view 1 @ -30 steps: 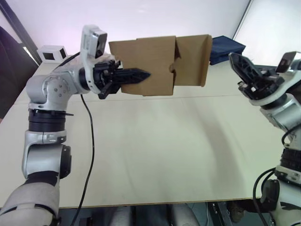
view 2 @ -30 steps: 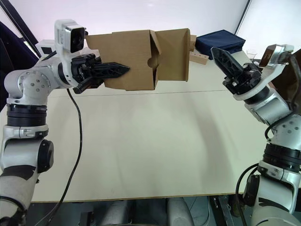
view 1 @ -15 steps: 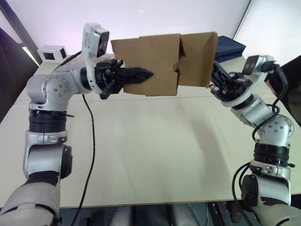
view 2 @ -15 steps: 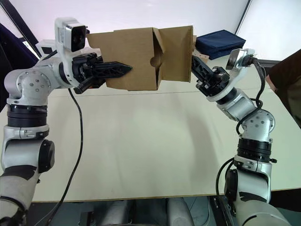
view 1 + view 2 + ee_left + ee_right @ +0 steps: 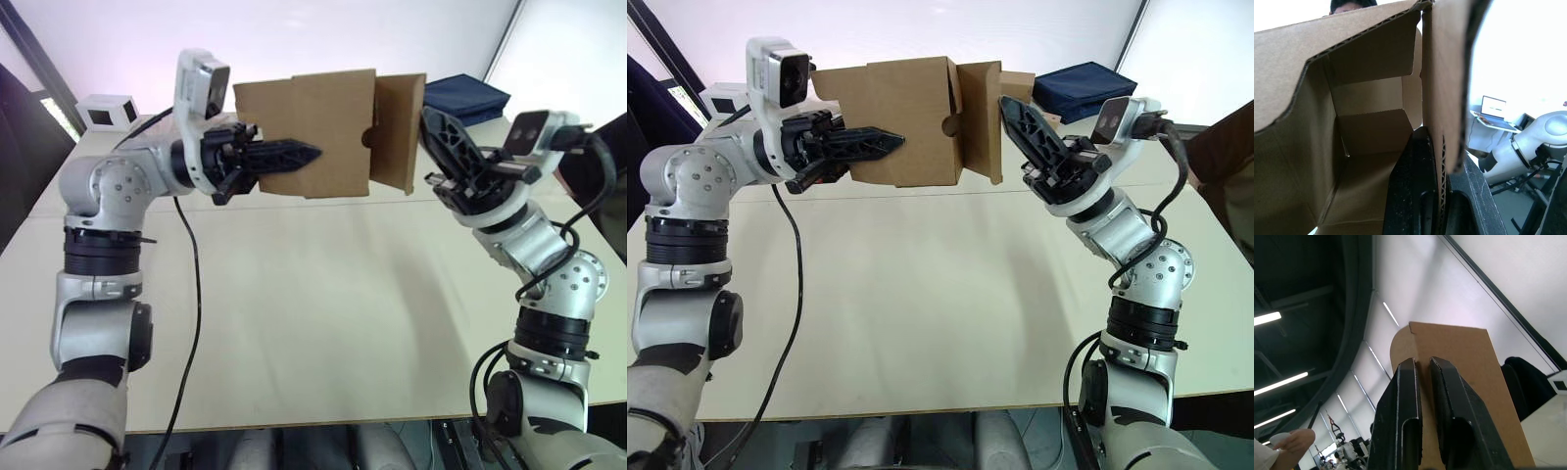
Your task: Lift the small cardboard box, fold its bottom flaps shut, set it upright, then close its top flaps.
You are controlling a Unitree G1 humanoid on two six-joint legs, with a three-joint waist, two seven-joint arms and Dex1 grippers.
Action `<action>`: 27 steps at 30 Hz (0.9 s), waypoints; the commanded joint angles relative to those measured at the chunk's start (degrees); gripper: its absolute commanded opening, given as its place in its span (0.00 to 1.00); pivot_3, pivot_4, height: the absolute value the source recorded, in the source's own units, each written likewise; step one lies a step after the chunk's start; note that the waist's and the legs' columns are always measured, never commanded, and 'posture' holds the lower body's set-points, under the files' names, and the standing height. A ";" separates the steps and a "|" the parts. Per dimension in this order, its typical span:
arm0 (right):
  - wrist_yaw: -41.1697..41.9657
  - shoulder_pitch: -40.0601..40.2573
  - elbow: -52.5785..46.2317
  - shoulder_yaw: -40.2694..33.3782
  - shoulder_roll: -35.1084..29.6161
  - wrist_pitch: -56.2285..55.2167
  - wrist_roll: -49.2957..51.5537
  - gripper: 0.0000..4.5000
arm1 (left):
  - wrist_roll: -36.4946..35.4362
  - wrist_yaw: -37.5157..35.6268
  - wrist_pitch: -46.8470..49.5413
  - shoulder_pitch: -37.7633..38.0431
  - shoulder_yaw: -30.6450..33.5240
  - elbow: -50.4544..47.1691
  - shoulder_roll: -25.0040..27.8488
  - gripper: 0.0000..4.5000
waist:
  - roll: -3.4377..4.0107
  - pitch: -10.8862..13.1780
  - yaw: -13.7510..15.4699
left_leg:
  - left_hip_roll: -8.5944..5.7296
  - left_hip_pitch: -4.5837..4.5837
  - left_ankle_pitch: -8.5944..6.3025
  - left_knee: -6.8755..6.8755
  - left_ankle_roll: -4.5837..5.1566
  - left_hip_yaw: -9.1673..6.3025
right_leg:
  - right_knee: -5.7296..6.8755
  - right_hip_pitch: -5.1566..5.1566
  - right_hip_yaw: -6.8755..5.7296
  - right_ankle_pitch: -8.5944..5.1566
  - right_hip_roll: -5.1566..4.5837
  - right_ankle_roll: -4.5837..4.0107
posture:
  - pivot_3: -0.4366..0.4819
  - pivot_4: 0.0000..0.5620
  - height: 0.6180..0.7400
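Since the earlier frame, your right end effector (image 5: 1019,117), fingers pressed together, has swung the flap inward. Left end effector (image 5: 294,154) pinches one wall of the small cardboard box (image 5: 313,132), held above the table (image 5: 323,313) at 12 o'clock. Push harder from 3 o'clock and that single-wall pinch may slip, or the flap spring back.

Right pincer (image 5: 1019,119) swung in from the frame's right edge to the small cardboard box (image 5: 906,122); end flap (image 5: 982,119) pushed partly closed.

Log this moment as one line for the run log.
small cardboard box: held above table | left gripper: clamped on box wall | right gripper: nearly shut, against end flap | bottom flaps: partly folded
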 commanded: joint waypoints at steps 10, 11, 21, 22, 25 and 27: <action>-1.37 0.18 -3.25 0.92 2.04 -3.44 -1.23 0.10 | -0.33 -0.06 -1.17 -2.24 1.66 0.69 0.22 0.00 | 0.00 0.00 0.01 | 0.00 0.00 0.00 0.00 0.00 0.00 | 0.00 0.00 0.00 0.00 0.00 0.00 | 0.48 0.27 1.00; -1.47 0.34 -3.43 0.78 2.09 -3.43 -0.76 0.10 | -0.31 -0.02 -1.19 -2.26 1.66 0.74 0.23 0.00 | 0.00 0.00 0.01 | 0.00 0.00 0.00 0.00 0.00 0.00 | 0.00 0.00 0.00 0.00 0.00 0.00 | 0.48 0.27 1.00; -0.88 2.56 -6.20 3.02 0.71 -4.27 -5.65 0.10 | -0.06 0.21 -1.20 -2.50 1.70 1.56 0.32 0.00 | 0.00 0.00 0.00 | 0.00 0.00 0.00 0.00 0.00 0.00 | 0.00 -0.01 0.00 0.00 0.01 0.00 | 0.48 0.27 1.00; -0.83 2.57 -6.22 3.32 0.58 -4.61 -6.61 0.10 | -0.07 0.20 -1.19 -2.51 1.68 1.61 0.29 0.00 | 0.00 0.00 0.00 | 0.00 0.00 0.00 0.00 0.00 0.00 | 0.01 -0.01 0.00 0.00 0.00 0.00 | 0.48 0.27 1.00; -0.63 2.56 -6.41 4.04 0.54 -5.33 -8.88 0.10 | -0.01 0.17 -1.18 -2.52 1.60 1.74 0.22 0.00 | 0.00 0.00 0.00 | 0.00 0.00 0.00 0.00 0.00 0.00 | 0.01 -0.01 0.00 0.00 0.01 0.00 | 0.48 0.27 1.00; -0.49 2.39 -6.37 4.32 0.64 -5.77 -9.89 0.10 | 0.03 0.15 -1.15 -2.51 1.55 1.76 0.20 0.00 | 0.00 0.00 0.00 | 0.00 0.00 0.00 0.00 0.00 0.00 | 0.01 -0.01 0.00 0.00 0.00 0.00 | 0.48 0.27 1.00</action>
